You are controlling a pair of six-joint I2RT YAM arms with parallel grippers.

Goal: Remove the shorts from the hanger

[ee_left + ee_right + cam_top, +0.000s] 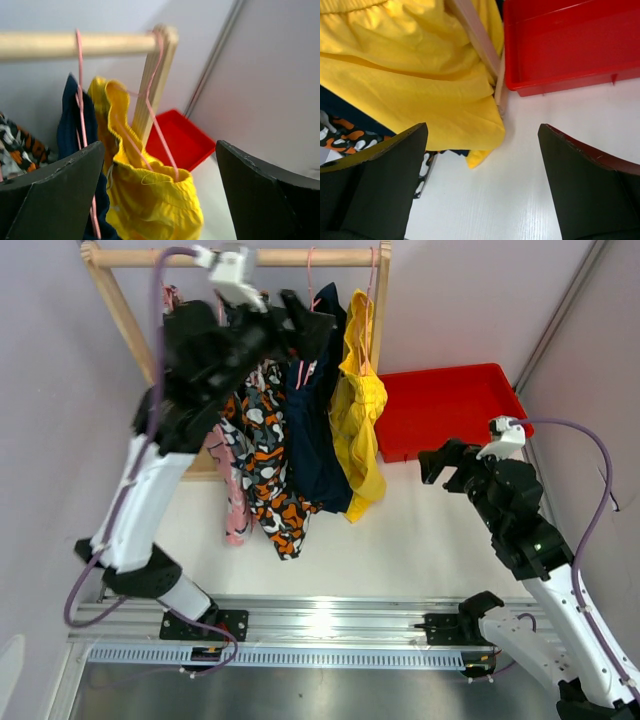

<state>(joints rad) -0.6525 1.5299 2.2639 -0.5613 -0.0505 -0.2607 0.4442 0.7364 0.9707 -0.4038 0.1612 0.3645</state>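
**Hanging on the rack: the shorts, with both grippers wide open**

From above we see the white table [420, 540] with the wooden rack [290, 257] standing at its far side. Only this view shows the whole row of clothes. The red tray [440, 410] lies on the table just right of the rack.

Along the rail, from right to left, hang the yellow shorts [358, 420], the navy pair [312, 440], the camouflage pair [272, 480] and the pink pair [232, 500]. The left arm hides the tops of the last two. There is more patterned cloth behind it that we cannot tell apart.

The left gripper [305, 325] is raised to the rail, close to the navy pair. In the top view we cannot say if it touches anything. Its wrist camera shows more: the two dark fingers [60, 190] stand far apart with nothing between them, and beyond them the yellow shorts hang on a thin pink hanger [160, 130] that is hooked over the rail.

The right gripper [440, 468] is well above the table, in front of the red tray and apart from the shorts. Its own camera shows the fingers [585, 175] spread wide and holding nothing, above bare table. It also shows the hem of the yellow shorts reaching down beside the foot of the rack, which the left wrist view does not show.
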